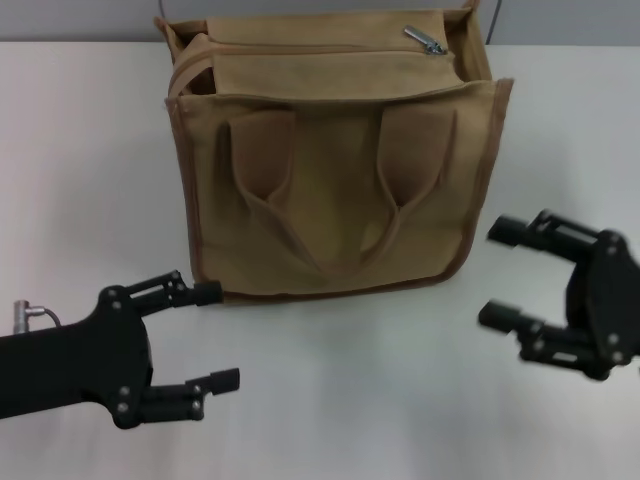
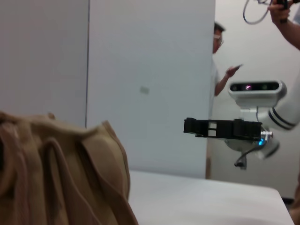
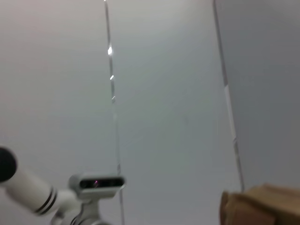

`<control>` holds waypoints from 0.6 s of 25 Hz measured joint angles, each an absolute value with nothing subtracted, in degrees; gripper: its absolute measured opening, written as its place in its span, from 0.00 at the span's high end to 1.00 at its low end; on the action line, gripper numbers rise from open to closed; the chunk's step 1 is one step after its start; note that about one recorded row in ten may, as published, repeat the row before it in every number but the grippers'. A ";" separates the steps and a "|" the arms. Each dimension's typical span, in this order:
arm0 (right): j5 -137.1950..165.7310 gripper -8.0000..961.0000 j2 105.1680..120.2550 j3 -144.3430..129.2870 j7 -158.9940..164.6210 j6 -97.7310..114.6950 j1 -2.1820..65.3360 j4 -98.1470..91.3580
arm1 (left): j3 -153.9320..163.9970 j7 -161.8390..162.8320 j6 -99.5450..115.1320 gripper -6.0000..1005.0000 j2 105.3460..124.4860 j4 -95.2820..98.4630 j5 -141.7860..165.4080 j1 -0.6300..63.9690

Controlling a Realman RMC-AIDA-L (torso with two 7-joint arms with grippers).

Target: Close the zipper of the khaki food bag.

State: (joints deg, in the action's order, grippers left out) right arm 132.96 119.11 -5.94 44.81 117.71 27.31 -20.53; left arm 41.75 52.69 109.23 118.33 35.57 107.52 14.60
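Running left–right along the top panel of the khaki food bag [image 1: 330,190], the zipper [image 1: 330,47] has its pull tab [image 1: 425,40] at the robot's right end — beyond and nearer the right gripper [image 1: 505,275] than the left gripper [image 1: 215,335], both 2 spread wide, holding nothing.

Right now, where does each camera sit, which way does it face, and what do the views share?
Head: above, looking down at the bag on the table; left gripper and right gripper both show, open.
Left wrist: low, level across the table; bag near, right gripper beyond.
Right wrist: tilted up at the wall; bag corner and left arm.
Shared: the bag.
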 joint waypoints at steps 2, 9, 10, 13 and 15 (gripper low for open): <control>133.02 0.23 119.22 -10.83 45.53 114.54 27.49 -20.54 | 41.74 52.74 108.73 0.17 118.37 35.58 109.58 15.07; 133.07 0.20 119.50 -22.08 47.94 107.31 28.93 -19.65 | 41.91 53.61 108.13 0.17 118.57 35.20 114.71 16.87; 133.07 0.19 119.50 -22.08 47.94 107.31 28.93 -19.65 | 41.91 53.61 108.13 0.17 118.57 35.20 114.71 16.87; 132.92 0.18 119.55 -26.92 48.20 103.30 29.90 -18.32 | 41.93 53.10 107.80 0.17 118.64 33.80 116.02 17.99; 132.87 0.18 119.58 -27.33 48.25 102.19 30.23 -17.80 | 42.10 52.99 107.40 0.17 118.65 32.97 116.20 18.67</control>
